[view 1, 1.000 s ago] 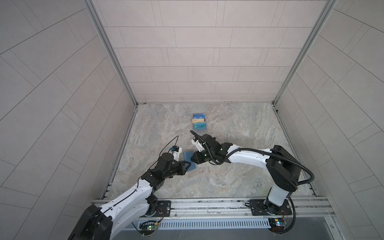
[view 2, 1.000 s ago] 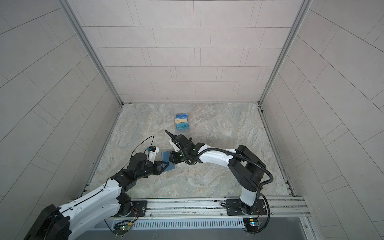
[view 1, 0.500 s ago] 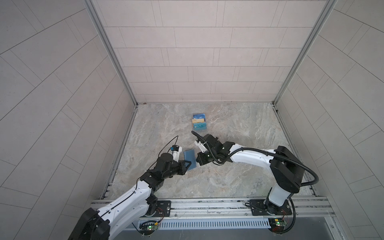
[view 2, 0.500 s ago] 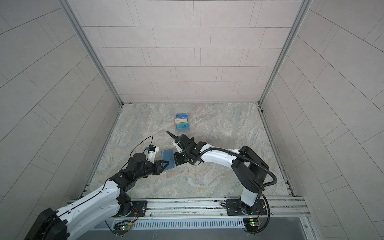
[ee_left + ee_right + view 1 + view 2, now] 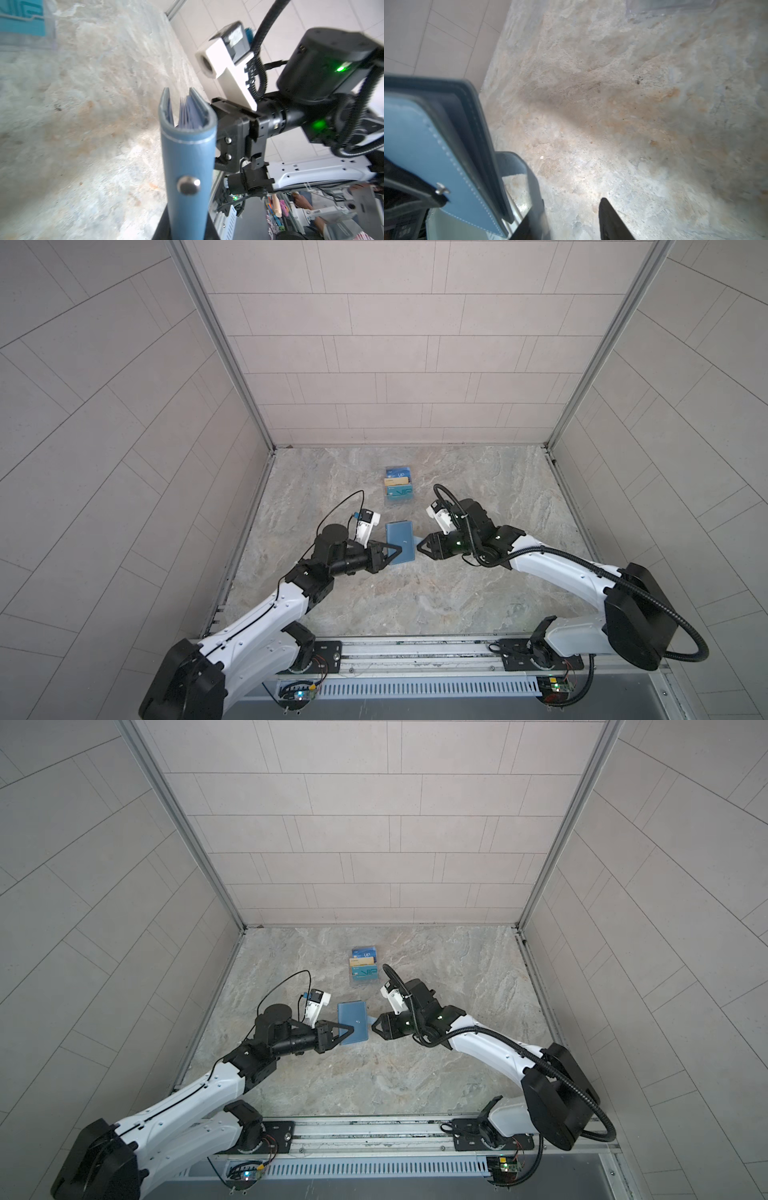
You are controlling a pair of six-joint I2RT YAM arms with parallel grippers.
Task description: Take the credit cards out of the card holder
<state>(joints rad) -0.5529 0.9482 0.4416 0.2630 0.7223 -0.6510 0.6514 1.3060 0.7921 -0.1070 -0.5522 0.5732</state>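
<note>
**Snap undone, covers not yet spread**

The marble table (image 5: 478, 489) carries a clear stand (image 5: 398, 488) of display cards at the rear, apart from the work. In front of it, the left gripper (image 5: 392, 551) is clamped on the card holder (image 5: 401, 535). It seems to hold it just off the surface, with one cover facing up in both top views. The right gripper (image 5: 571, 226) sits just beside the holder's free edge, jaws apart with nothing between them. The snap tab (image 5: 419, 540) hangs loose toward it and the stud (image 5: 188, 185) is bare, so the opening step looks half done. The covers gape slightly over the sleeves (image 5: 188, 112). The credit cards are not visible and are presumably inside. Next, I judge, the right gripper must catch a cover edge and fold it back before any card can be pinched.
</note>
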